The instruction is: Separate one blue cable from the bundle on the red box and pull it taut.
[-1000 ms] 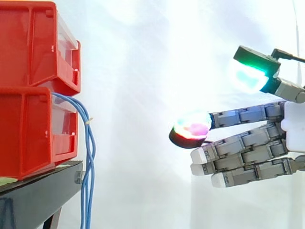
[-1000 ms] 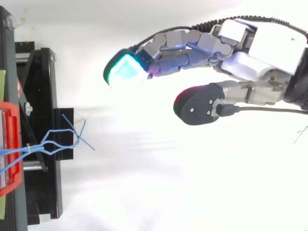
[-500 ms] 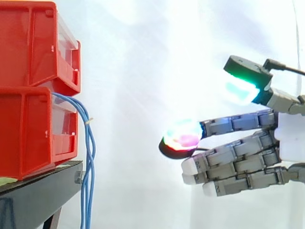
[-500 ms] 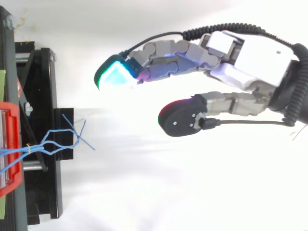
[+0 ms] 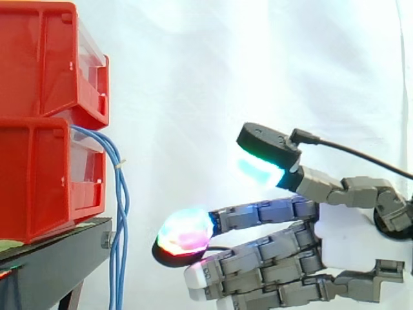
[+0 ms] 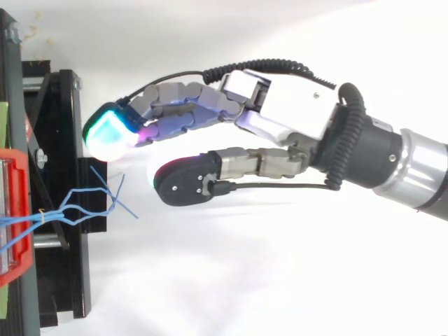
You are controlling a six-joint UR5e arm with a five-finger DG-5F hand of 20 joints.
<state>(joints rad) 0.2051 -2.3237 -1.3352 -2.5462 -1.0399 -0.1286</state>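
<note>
Bundle of blue cables (image 5: 122, 213) hangs from the lower red box (image 5: 39, 181) past the black stand (image 5: 58, 255); ends splay in the top view. The hand (image 6: 294, 115) is near, not touching, fingers straight, thumb spread wide, nothing held. Cables look thin, light, limp, probably slippery: pinch one strand below the small tie (image 5: 120, 165), where strands part.

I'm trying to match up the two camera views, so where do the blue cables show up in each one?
Side view: the blue cables come out of the stacked red bins at the left and hang down past the black stand.
Top view: the blue cables fan out to the right from the red bins at the lower left edge.
Shared landmark: the red bins.
</note>
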